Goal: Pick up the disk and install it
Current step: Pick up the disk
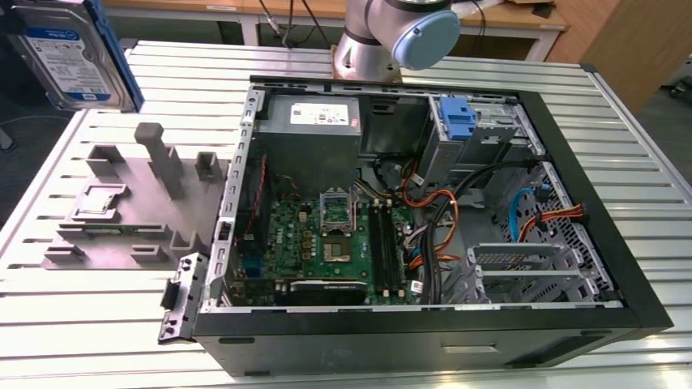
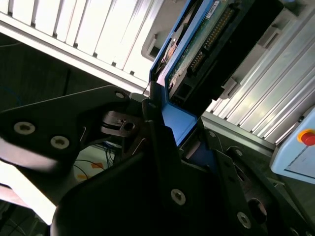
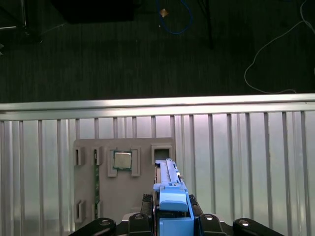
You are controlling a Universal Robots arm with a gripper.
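Note:
The disk, silver with a white-and-blue label and a blue carrier, hangs in the air at the exterior view's upper left, above the grey fixture plate. In the first wrist view I see the disk edge-on with my gripper shut on its blue carrier. The second wrist view shows the disk from its circuit-board side, with the black fingers of my gripper clamped on the carrier's end.
The open computer case lies on the slatted metal table. Inside are the motherboard, a grey power supply, and a drive bay with a blue bracket. A chip sits in the fixture plate.

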